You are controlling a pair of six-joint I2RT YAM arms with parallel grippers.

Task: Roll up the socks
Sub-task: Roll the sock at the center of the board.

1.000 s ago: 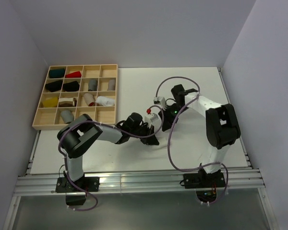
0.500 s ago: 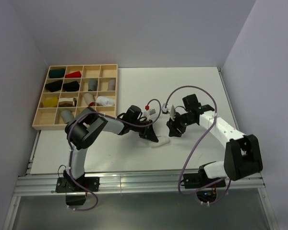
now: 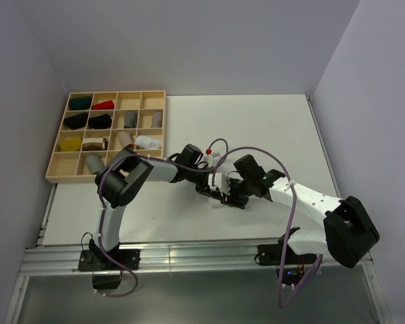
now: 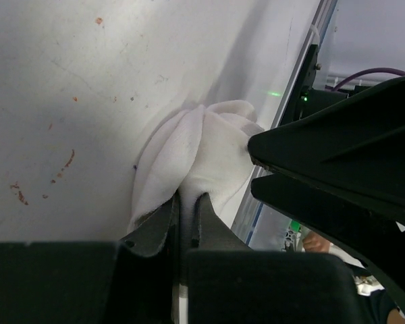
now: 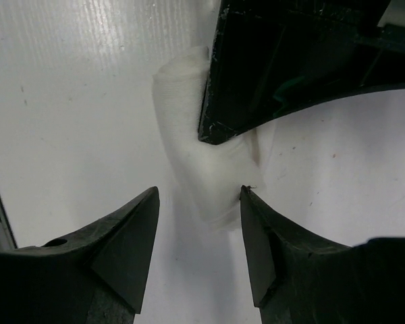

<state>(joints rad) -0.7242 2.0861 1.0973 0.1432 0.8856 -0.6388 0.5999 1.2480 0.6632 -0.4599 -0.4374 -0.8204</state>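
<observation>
Between the fingers of our left gripper (image 4: 187, 202), we are clamping a fold of the white sock (image 4: 202, 145). The jaws are pressing tight together on the cloth. Just ahead of those tips, the rest of the sock is bunching into soft ridges and lying on the white table (image 3: 277, 121).

Just beyond that bunch, our right gripper (image 5: 199, 202) is facing us nose to nose. It is standing released, with its two fingers spread wide and gripping nothing. Seen from its own wrist, the near end of the sock is lying in the gap between its tips, and the far part is passing under the dark finger of the left gripper. We cannot tell whether either right fingertip is touching the cloth.

From above, we are seeing both grippers crowding over the sock, which is almost hidden beneath them.

Well apart from both grippers, out past the left arm's elbow, a wooden tray (image 3: 66, 164) is sitting by the table's edge. Small cloth bundles (image 3: 103, 104) in red, yellow, green, black and grey are resting in its compartments.
</observation>
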